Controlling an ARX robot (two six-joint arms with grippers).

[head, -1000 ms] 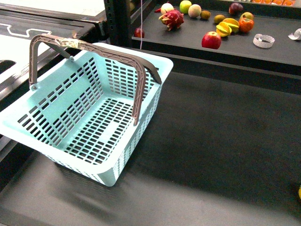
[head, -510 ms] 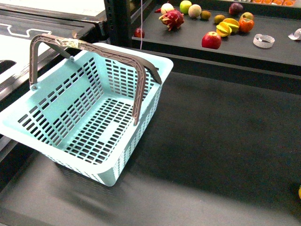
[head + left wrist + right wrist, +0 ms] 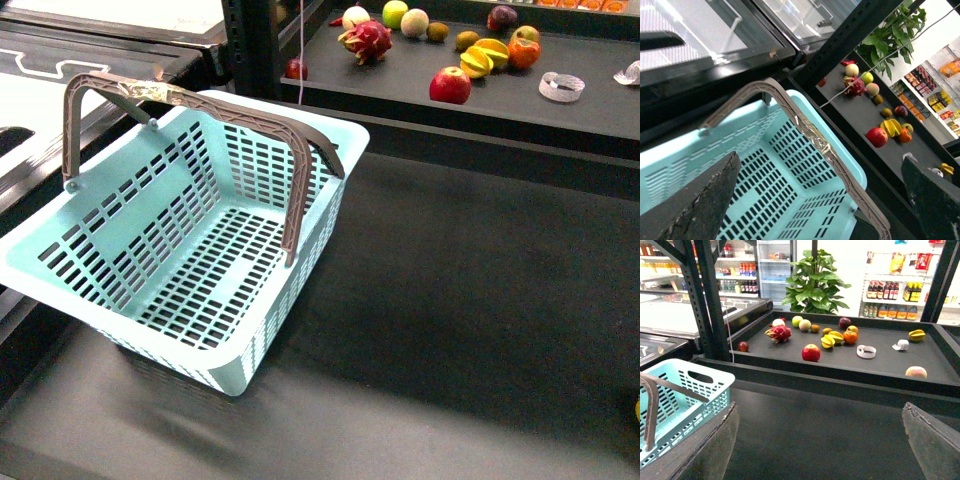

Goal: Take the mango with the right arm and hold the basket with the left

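Shows left gripper [image 3: 820,210] spread wide, gripping nothing, with light-blue basket [image 3: 842,160] close below and ahead of it, taped handle [image 3: 805,130] nearest. Shows right gripper [image 3: 822,450] likewise spread and empty. Places yellow mango [image 3: 916,334] well ahead of right gripper, on dark shelf [image 3: 880,365], beyond red apple [image 3: 811,352].

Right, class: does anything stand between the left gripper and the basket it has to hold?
Nothing visible does. In the left wrist view the open left gripper hangs over the basket. The taped handle lies in line with the gap between the fingers, and no other thing is in the way.
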